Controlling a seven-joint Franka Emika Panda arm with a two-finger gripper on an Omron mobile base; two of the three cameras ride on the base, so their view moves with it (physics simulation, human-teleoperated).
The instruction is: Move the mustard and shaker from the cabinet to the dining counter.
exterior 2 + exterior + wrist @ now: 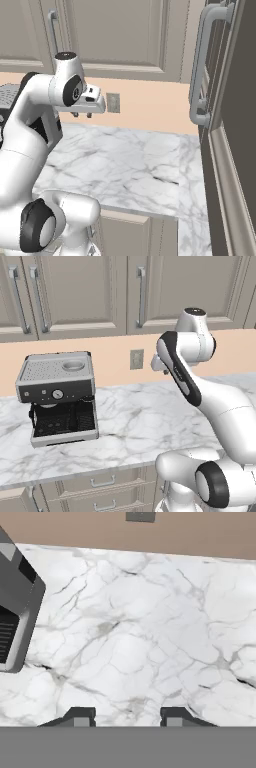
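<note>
The arm stands folded up over the marble worktop (150, 421), elbow high, with the gripper (81, 114) hanging above the stone just in front of the peach wall. In the right base view its two small dark fingertips (75, 114) point down, well clear of the surface. From the hand view the gripper (127, 716) looks straight down at bare veined marble; the tips stand apart with a plain gap between them and nothing in it, so the fingers are open and hold nothing.

Above the worktop runs the cabinet (85, 291), its grey-beige panel doors shut in the left base view, long silver bar handles (141, 296) upright on them. The same doors show in the right base view behind the arm. The mustard and shaker cannot be seen; with the doors closed I cannot tell where they sit.

A coffee machine (57, 398) stands on the worktop to the arm's left, well apart from the gripper; its dark corner (15, 612) edges into the hand view. A wall outlet (136, 359) sits on the peach wall between machine and arm. At the right of the right base view a tall dark panel (232, 125) with a curved silver handle (200, 70) stands close to the camera
</note>
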